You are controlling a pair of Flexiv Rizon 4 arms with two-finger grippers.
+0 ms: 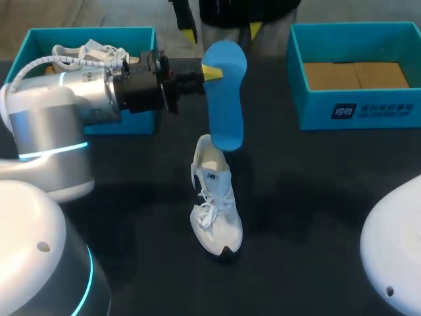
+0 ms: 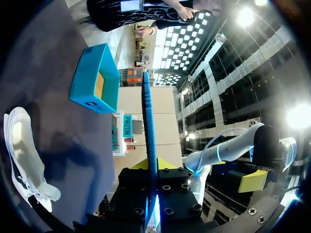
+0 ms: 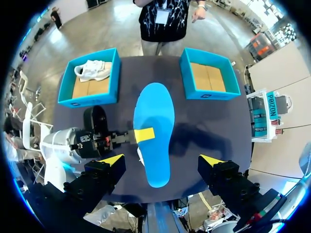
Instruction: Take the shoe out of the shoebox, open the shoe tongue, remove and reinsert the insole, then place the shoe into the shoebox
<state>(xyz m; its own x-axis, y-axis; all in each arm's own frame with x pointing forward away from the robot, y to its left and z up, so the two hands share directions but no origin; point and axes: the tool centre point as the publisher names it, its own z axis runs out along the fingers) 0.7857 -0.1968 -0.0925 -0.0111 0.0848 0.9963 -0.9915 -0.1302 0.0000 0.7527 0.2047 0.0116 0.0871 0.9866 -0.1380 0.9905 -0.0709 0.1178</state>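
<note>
Head view: pinching thin, likely light and floppy insole [image 1: 225, 99] by its edge in left claw [image 1: 211, 73], right claw [image 3: 161, 160] splayed empty

Head above-behind; right wrist high overhead; left sideways; all share insole [image 1: 225, 99].

Background bits only: a dark table [image 1: 309, 197], two blue boxes [image 1: 92, 30] and a spare sneaker [image 1: 82, 52]
The table top is plain, matte and pretty much black. One open-topped blue box sits near its far left corner. A white sneaker with white laces lies inside, tucked up toward the box's far wall, and the box's brown cardboard floor [image 3: 89, 89] shows in the near half, right beside the sneaker.
</note>
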